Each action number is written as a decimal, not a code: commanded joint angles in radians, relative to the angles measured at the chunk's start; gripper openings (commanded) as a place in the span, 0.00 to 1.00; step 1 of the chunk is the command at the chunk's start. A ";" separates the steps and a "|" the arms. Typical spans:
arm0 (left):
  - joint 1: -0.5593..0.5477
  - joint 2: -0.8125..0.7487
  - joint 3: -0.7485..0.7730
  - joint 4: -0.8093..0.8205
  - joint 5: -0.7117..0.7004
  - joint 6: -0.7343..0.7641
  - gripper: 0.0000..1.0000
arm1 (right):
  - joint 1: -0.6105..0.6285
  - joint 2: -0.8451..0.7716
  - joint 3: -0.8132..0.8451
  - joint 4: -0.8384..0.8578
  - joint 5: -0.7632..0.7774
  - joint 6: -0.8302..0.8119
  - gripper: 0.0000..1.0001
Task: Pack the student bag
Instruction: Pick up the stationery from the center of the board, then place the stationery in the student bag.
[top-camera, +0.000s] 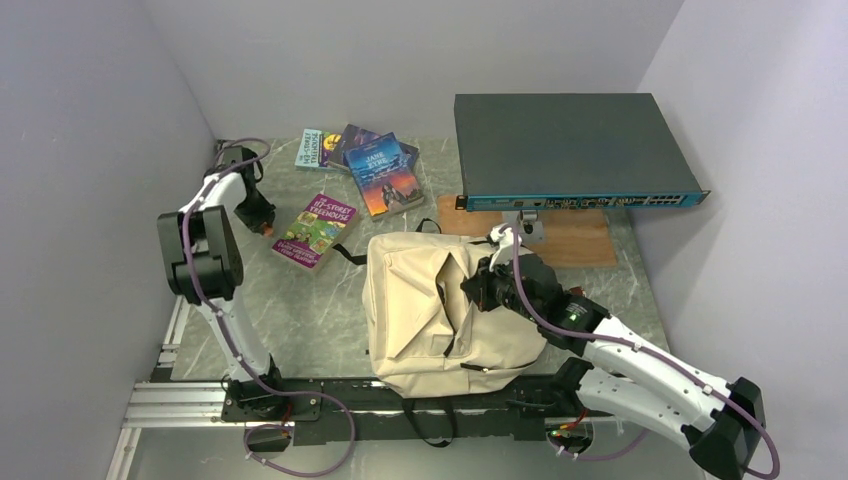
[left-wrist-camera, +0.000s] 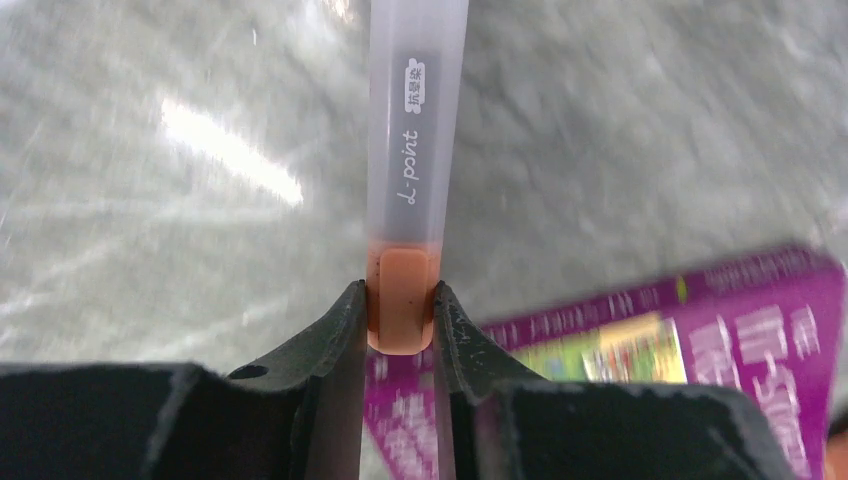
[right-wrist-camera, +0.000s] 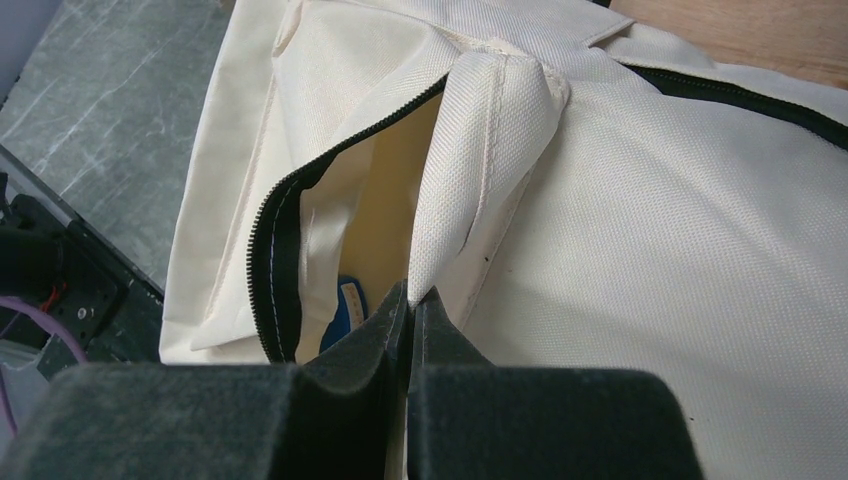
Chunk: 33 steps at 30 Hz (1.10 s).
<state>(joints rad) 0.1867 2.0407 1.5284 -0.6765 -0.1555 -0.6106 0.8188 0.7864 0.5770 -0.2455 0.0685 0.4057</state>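
The cream-beige student bag (top-camera: 440, 310) lies flat on the marble table, its zipper open. My right gripper (right-wrist-camera: 412, 300) is shut on a fold of the bag's fabric flap (right-wrist-camera: 480, 170) and lifts it, holding the opening (right-wrist-camera: 360, 210) apart; something blue (right-wrist-camera: 345, 310) shows inside. In the top view this gripper (top-camera: 478, 288) sits over the bag's right side. My left gripper (left-wrist-camera: 400, 310) is shut on the orange end of a frosted white pen (left-wrist-camera: 415, 130), held above the table near the purple book (left-wrist-camera: 700, 340). In the top view it is at the far left (top-camera: 262, 222).
A purple paperback (top-camera: 315, 230) lies left of the bag. Three more books (top-camera: 370, 165) are fanned out at the back. A dark network switch (top-camera: 570, 150) rests on a wooden board (top-camera: 570, 235) at the back right. Walls close in left and right.
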 joint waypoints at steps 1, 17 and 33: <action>-0.066 -0.306 -0.103 0.022 0.026 0.040 0.24 | 0.002 0.019 -0.001 0.092 -0.037 0.024 0.00; -0.729 -1.207 -0.776 0.331 0.390 -0.121 0.18 | 0.002 0.052 0.018 0.084 -0.022 0.062 0.00; -1.264 -0.960 -0.855 0.894 0.310 -0.545 0.09 | 0.003 0.057 0.086 0.057 -0.027 0.080 0.00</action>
<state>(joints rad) -1.0706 1.0195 0.6613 0.0330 0.2184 -0.9695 0.8185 0.8623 0.5987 -0.2321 0.0692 0.4648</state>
